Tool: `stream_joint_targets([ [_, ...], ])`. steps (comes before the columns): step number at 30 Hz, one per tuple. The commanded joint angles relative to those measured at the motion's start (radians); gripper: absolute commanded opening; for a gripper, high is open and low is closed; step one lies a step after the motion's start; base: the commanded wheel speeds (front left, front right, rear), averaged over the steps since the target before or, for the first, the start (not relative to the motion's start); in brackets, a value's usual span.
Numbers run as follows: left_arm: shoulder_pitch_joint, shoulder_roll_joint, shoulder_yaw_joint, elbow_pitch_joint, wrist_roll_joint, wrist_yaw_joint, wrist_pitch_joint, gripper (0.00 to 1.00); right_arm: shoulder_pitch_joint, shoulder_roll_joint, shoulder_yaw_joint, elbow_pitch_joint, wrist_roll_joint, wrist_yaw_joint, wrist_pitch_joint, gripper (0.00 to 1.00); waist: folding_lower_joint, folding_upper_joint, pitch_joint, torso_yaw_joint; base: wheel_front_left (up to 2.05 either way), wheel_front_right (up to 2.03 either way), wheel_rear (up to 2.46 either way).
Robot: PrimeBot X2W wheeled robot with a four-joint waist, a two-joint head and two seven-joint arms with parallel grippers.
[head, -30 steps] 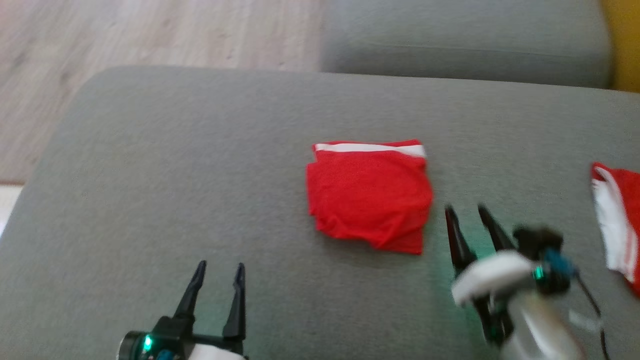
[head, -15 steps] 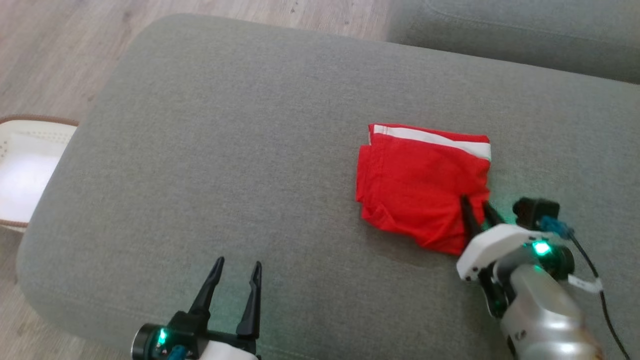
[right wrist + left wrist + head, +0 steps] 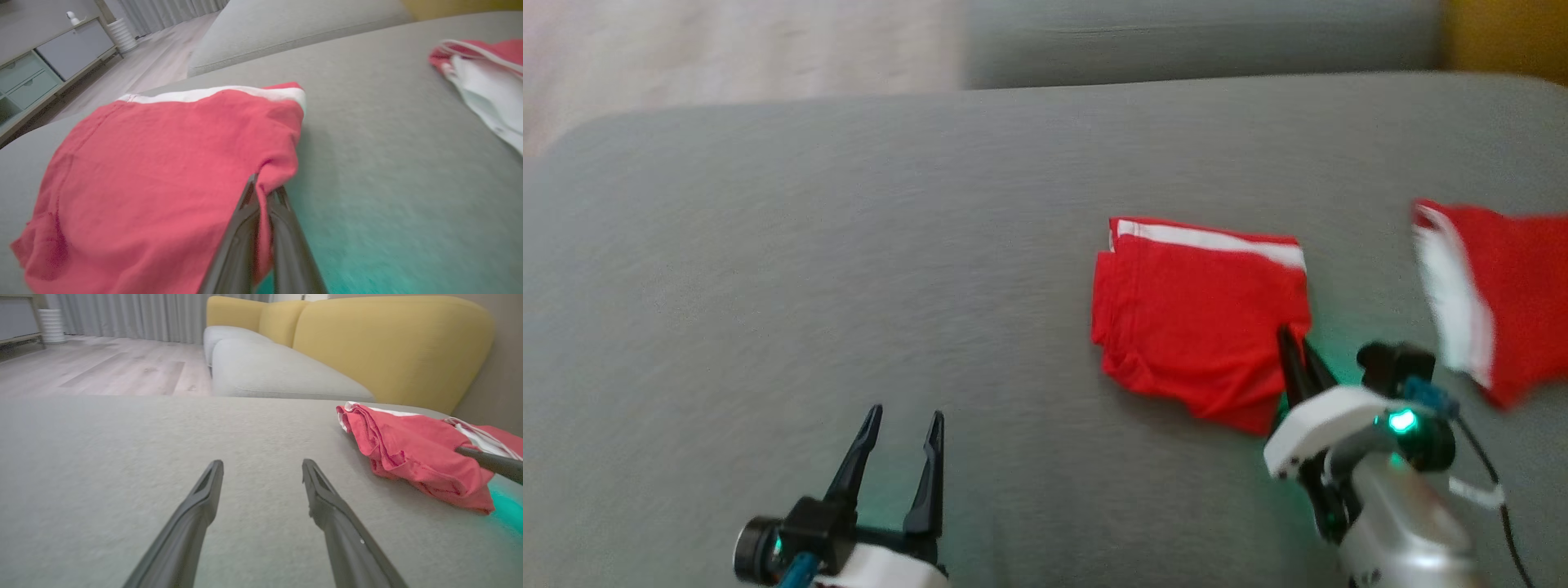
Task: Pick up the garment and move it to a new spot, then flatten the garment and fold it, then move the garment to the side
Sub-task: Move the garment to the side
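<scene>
On the grey cushion (image 3: 809, 245), right of centre in the head view, the garment (image 3: 1196, 314) lies as a compact red folded stack. Its white band (image 3: 1209, 242) runs along the far edge. The stack is slightly wider than it is deep, so its long axis runs left to right across the robot's front.

1. Right gripper (image 3: 1294, 351): the jaws are clenched on the near right corner of the garment. The right wrist view shows red cloth pinched between the two dark fingers and bunched upward at the tips. The bulk of the stack lies to the left of the jaws and ahead of them.

2. Left gripper (image 3: 900, 433): the jaws are released and grasp nothing. This gripper hovers over bare cushion, well apart from the garment, which lies off to its right.

3. Governing relation: the right arm is the nearer arm and holds one corner only. Any pull toward the robot's right will therefore probably drag the stack behind the jaws, corner first. A lift from this single point risks letting the lower layers fall open.

4. Second garment (image 3: 1494, 286): a red and white piece lies further right on the same cushion, apart from the held stack. The head view is smeared, so whether that piece is folded cannot be told. It is probably near the set-down area for the move to the side.
</scene>
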Motion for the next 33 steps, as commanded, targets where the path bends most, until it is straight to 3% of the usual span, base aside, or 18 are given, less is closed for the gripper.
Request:
stream_joint_targets([
  [1,-0.057,0.002,0.023,-0.033,-0.008,-0.003,-0.01,1.0,0.013,0.002,0.027,-0.04,-0.011,-0.001,-0.014,0.0,0.0,0.0,-0.01,-0.175,0.0,0.0,0.0],
  [7,-0.102,0.002,-0.015,-0.046,-0.025,-0.016,-0.01,1.0,0.075,0.002,0.045,-0.125,-0.022,-0.001,-0.015,0.0,0.0,0.0,0.01,-0.331,0.0,0.0,0.0],
  [14,-0.117,0.002,-0.045,-0.045,-0.028,-0.026,-0.01,1.0,0.097,0.002,0.064,-0.189,-0.049,-0.001,-0.015,0.0,0.0,0.0,0.033,-0.411,0.0,0.0,0.0],
  [20,-0.114,0.002,-0.059,-0.034,-0.036,-0.035,-0.01,1.0,0.005,-0.016,0.088,-0.256,-0.114,-0.001,0.015,0.0,0.0,0.0,0.058,-0.391,0.0,0.0,0.0],
  [25,-0.107,0.002,-0.052,-0.024,-0.032,-0.04,-0.01,1.0,-0.123,-0.074,0.113,-0.307,-0.129,-0.001,0.071,0.0,0.0,0.0,0.072,-0.354,0.0,0.0,0.0],
  [33,-0.117,0.002,-0.043,-0.012,-0.017,-0.048,-0.01,1.0,-0.298,-0.186,-0.041,-0.195,-0.204,-0.001,0.15,0.0,0.0,0.0,0.103,-0.293,0.0,0.0,0.0],
])
